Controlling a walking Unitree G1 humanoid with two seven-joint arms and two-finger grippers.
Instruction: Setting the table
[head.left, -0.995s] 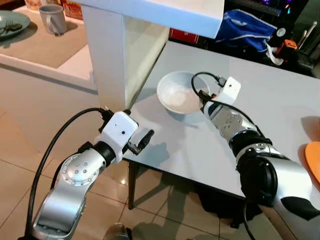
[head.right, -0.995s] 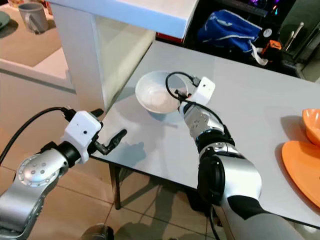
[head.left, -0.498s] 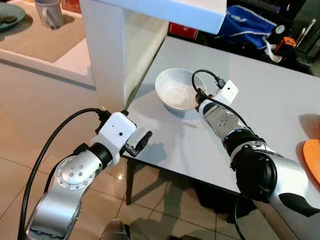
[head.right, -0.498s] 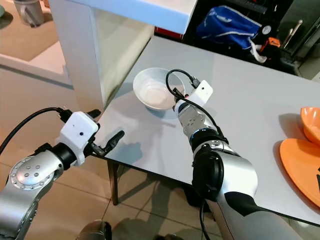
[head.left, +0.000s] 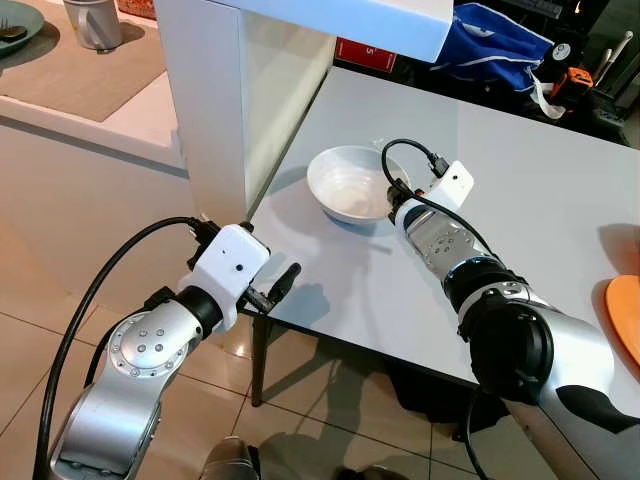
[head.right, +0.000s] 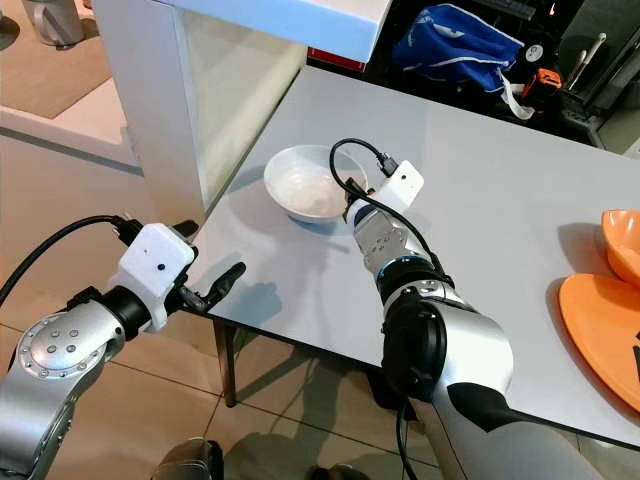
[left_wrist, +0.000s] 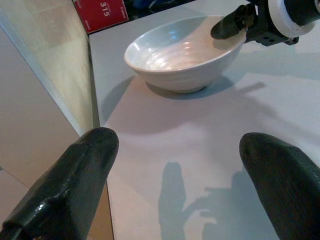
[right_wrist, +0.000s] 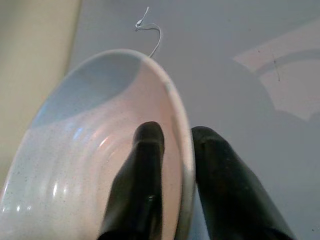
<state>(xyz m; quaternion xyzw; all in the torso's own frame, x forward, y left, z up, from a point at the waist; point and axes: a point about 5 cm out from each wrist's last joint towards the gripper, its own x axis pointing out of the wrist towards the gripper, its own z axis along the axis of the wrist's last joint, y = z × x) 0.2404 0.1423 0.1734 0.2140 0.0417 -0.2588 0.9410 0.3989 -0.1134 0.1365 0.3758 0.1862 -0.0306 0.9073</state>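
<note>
- The white bowl (head.left: 347, 184) sits upright on the grey bench (head.left: 560, 190), opening facing up. It's round, so no real long axis to speak of. In the left eye view it's a bit above and right of centre, near the bench's left edge and just beside the tall white cabinet (head.left: 205, 100).
- The right gripper (right_wrist: 172, 165) has the bowl by the rim on its right side. In the right wrist view one finger is inside the bowl and the other outside, with the rim pinched between them, so the gap is only as wide as the wall of the bowl.
- Bowl's base looks like it's resting on the bench, with a shadow snug underneath in the left wrist view.
- The left gripper (left_wrist: 175, 185) hovers at the near left corner of the bench, lower left of the head view. Its fingers (left_wrist: 75, 185) are spread wide, holding nothing, aimed across the bench toward the bowl.
- Other stuff: orange plate (head.right: 600, 335) at the right edge with an orange bowl (head.right: 622, 238) just above it, blue bag (head.left: 495, 50) along the top, mug (head.left: 95, 22) in the upper left corner on a separate counter.
- There's a thin bit of white string (right_wrist: 150, 30) on the bench just past the bowl's far rim.
</note>
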